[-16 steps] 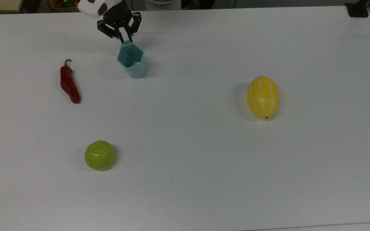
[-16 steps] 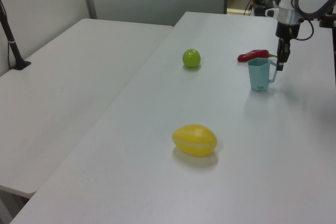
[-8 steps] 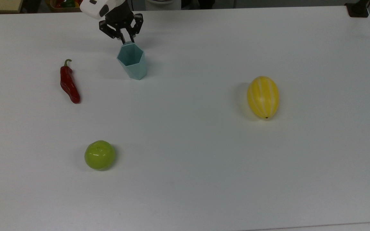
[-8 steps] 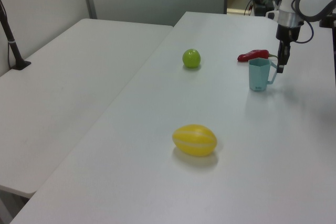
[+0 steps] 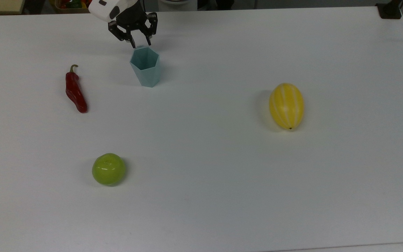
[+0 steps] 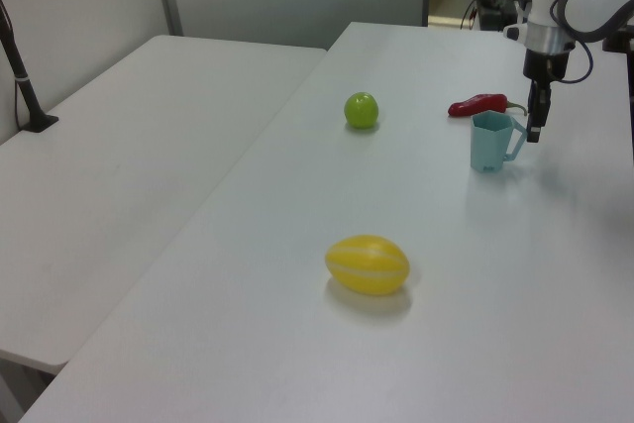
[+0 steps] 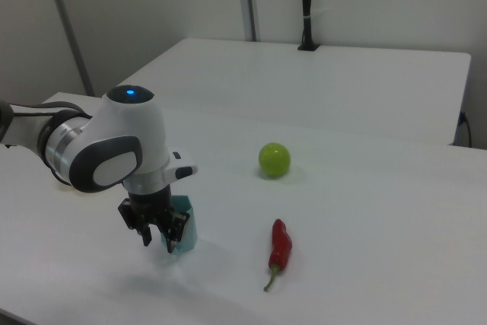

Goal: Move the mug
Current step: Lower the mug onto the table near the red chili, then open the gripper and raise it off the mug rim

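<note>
Just below the open gripper (image 5: pixel 140 45), upright mug (image 5: pixel 145 67), released.

Bare table (image 5: pixel 205 157) separates mug (image 5: pixel 146 66), chili (image 5: pixel 75 91) and melon (image 5: pixel 286 105).

The top view looks down from high up over the whole white worktop (image 5: pixel 222 175). The left view looks along it from one end. The right view sits close, perhaps lower. All share the green apple (image 5: pixel 108 169) (image 6: pixel 362 110) (image 7: pixel 274 159).
</note>
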Available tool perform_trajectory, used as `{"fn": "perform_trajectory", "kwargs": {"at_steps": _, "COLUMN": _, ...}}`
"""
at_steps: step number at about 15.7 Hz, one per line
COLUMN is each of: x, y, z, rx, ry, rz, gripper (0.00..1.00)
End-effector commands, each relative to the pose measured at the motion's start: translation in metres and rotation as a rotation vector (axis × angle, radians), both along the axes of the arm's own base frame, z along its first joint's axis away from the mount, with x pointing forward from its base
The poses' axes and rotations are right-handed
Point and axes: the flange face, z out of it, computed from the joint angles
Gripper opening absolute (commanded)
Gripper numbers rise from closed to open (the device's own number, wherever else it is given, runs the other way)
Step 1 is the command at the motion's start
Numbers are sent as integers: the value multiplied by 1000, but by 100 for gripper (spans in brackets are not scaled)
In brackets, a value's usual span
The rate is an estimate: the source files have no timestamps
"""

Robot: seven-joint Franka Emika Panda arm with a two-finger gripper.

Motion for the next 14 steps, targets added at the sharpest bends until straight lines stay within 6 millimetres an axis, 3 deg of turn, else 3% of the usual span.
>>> {"fn": "perform_trajectory", "kwargs": {"at_steps": 1, "x": -4, "y": 10, "z": 25, "rx": 3, "ry": 52, "rz": -29, "gripper": 95}}
{"fn": "perform_trajectory", "kwargs": {"at_steps": 2, "x": 0, "y": 10, "z": 37, "rx": 5, "ry": 61, "rz": -60, "gripper": 100}}
{"fn": "perform_trajectory", "kwargs": {"at_steps": 5, "x": 14, "y": 18, "z": 87, "rx": 3, "ry": 99, "rz": -111, "gripper": 100}}
{"fn": "perform_trajectory", "kwargs": {"at_steps": 7, "x": 22, "y": 20, "z": 130, "rx": 0, "ry": 117, "rz": -184, "gripper": 100}}
{"fn": "perform_trajectory", "kwargs": {"at_steps": 10, "x": 35, "y": 39, "z": 190, "rx": -10, "ry": 111, "rz": -279, "gripper": 100}}
{"fn": "perform_trajectory", "kwargs": {"at_steps": 14, "x": 43, "y": 74, "z": 236, "rx": -26, "ry": 130, "rz": -372, "gripper": 100}}
